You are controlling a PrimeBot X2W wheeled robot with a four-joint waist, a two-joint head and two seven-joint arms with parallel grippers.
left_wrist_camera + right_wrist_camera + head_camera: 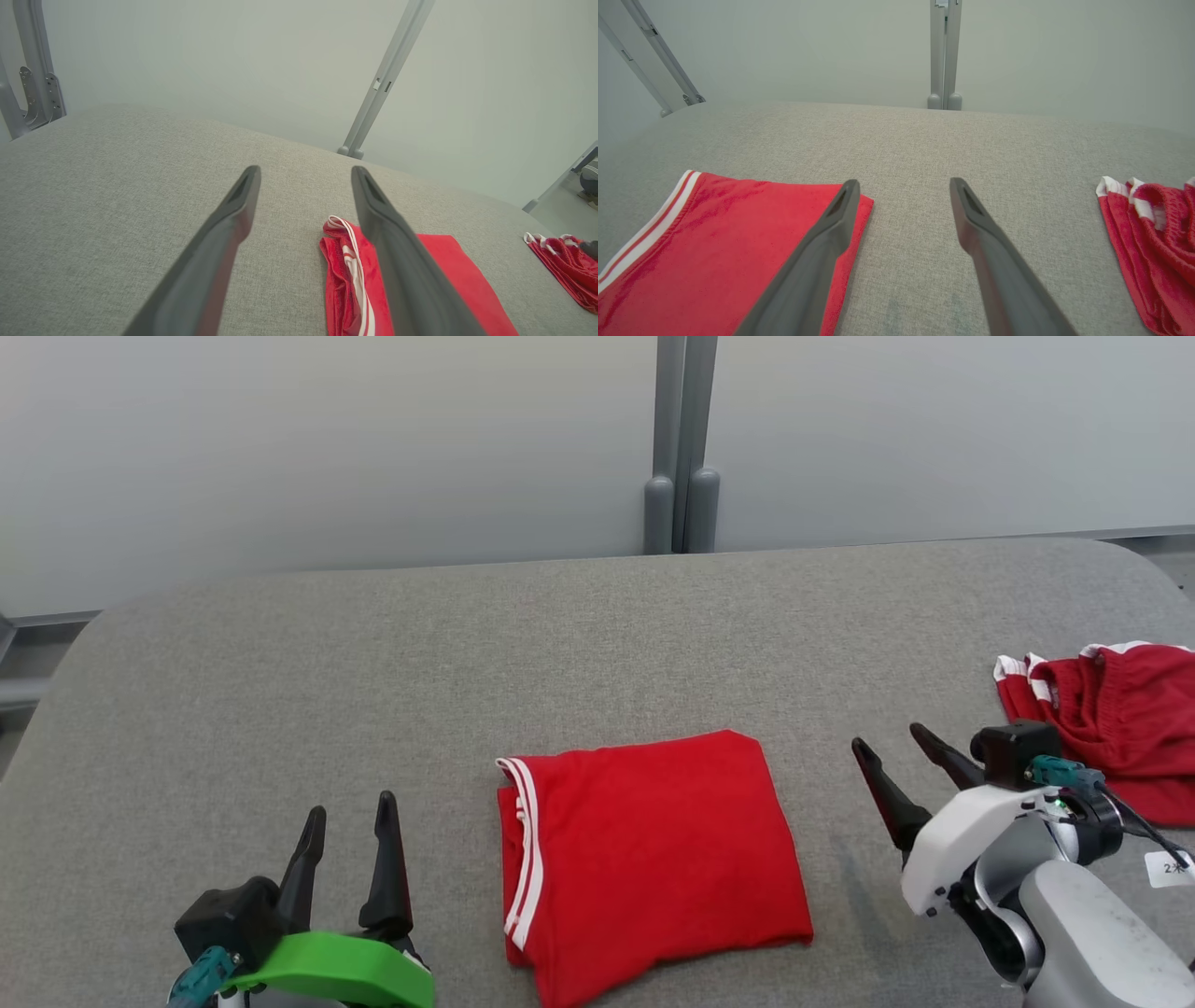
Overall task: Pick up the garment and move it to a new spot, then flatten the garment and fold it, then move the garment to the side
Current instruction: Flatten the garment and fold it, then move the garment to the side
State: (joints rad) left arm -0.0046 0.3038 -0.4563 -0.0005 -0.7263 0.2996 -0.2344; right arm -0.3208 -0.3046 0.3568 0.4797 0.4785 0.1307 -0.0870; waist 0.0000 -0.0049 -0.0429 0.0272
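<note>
A red garment (649, 859) with white stripes lies folded into a neat rectangle on the grey table (373, 663), near the front edge at the middle. To its left my left gripper (350, 812) stands open above the cloth-covered surface, holding nothing. On its right my right gripper (892, 744) is open too, just off the garment's right edge. In the left wrist view the garment (448, 275) shows past the right finger. The right wrist view has the garment (714, 242) at lower left, beside and under the left finger.
A second red garment (1111, 719) with white trim lies crumpled at the table's right edge, also in the right wrist view (1153, 242). A white tag (1172, 868) hangs on my right arm's cable near it. Grey partition panels and a post (681, 448) stand behind the table.
</note>
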